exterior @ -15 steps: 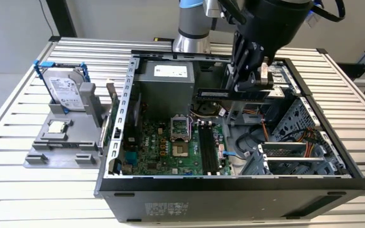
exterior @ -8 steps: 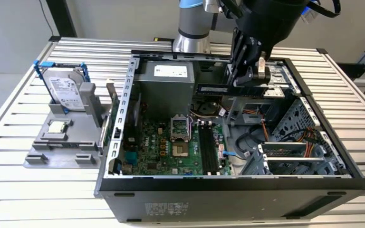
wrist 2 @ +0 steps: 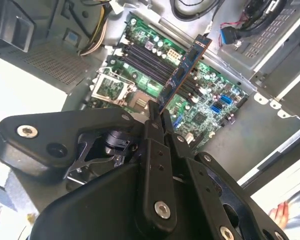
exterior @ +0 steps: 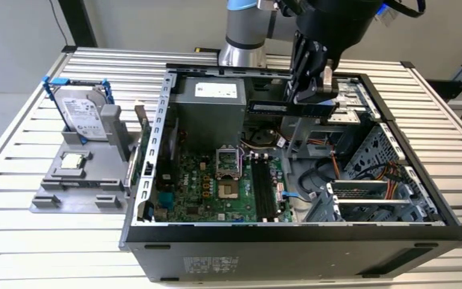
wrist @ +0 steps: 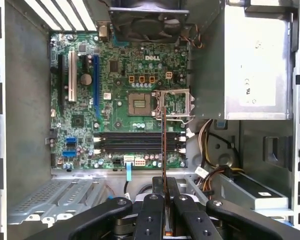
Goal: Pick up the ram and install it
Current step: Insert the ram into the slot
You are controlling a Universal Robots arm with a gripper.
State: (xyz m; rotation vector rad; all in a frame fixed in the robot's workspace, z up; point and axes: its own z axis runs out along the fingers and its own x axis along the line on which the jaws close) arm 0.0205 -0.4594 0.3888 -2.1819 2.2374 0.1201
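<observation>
We see the gripper [exterior: 311,96] hanging over the open computer case [exterior: 147,174], with its jaws clamped on the ram [exterior: 269,107]. In the exterior view the ram is held level, high over the back part of the case. It reaches from the gripper toward the exterior view's left, and its free end comes near the grey power supply [exterior: 211,105]. It is well clear of the green motherboard [exterior: 203,192] below and touches nothing but the gripper.

In the second wrist view the black fingers [wrist 2: 152,132] pinch one end of the ram [wrist 2: 184,70], and the rest of the stick juts out from them over the board with its flat side toward us. In the first wrist view the ram [wrist: 164,145] shows edge-on as a thin dark line coming out from between the two fingers [wrist: 151,210]. There it runs across the long black slots [wrist: 140,142] rather than along them, and it is not yet seated in any of them. The open socket [wrist: 140,105] sits just beside the slots, and a fan [wrist: 145,20] stands at the far edge of the board.

Outside the case, on the exterior view's left, a grey stand [exterior: 62,192] rests on the slatted metal table [exterior: 38,259]. A hard drive [exterior: 81,114] with a blue frame stands upright in the stand, and a small square chip [exterior: 72,160] lies flat on it. The arm [exterior: 243,30] rises behind the case.
</observation>
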